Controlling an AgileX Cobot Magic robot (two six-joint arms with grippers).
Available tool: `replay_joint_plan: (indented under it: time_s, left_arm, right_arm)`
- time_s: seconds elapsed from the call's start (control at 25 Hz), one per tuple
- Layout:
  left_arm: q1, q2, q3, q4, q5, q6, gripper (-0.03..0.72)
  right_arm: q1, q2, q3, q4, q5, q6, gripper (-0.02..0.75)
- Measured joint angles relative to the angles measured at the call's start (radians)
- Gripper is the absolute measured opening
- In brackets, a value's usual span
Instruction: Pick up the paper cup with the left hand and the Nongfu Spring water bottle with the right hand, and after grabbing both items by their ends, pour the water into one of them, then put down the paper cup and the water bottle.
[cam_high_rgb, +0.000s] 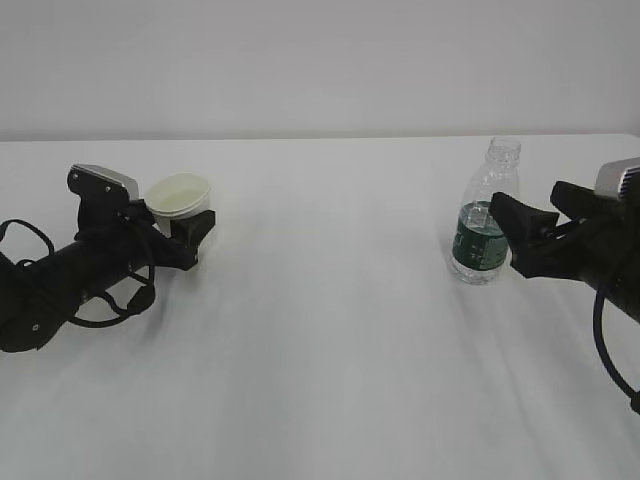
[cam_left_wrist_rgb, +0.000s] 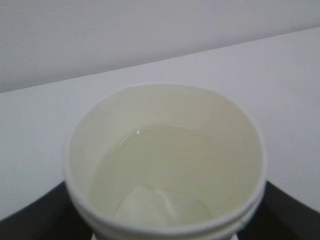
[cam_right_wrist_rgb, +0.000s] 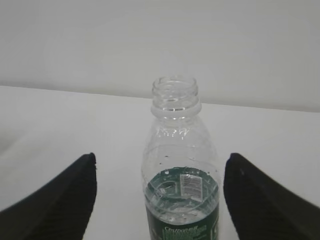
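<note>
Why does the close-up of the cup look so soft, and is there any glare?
Left wrist view: the paper cup fills the frame, soft-edged, with a small glint on the water. Right wrist view: the bottle is sharper, finger edges blurry. Exterior view: even light, faint shadows.

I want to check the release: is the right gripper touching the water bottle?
Apart. The right wrist view shows white table on both sides between the water bottle and the fingers of the right gripper.
</note>
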Motion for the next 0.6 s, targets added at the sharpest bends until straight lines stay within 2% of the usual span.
replay_joint_plan:
  time_s: [0.28, 0.6]
  left_arm:
    - [0.000, 0.001, 0.000, 0.027, 0.000, 0.000, 0.636]
    - [0.000, 0.001, 0.000, 0.031, 0.000, 0.001, 0.646]
  right_arm:
    - [0.000, 0.000, 0.000, 0.000, 0.000, 0.000, 0.594]
    - [0.000, 0.000, 0.000, 0.000, 0.000, 0.000, 0.592]
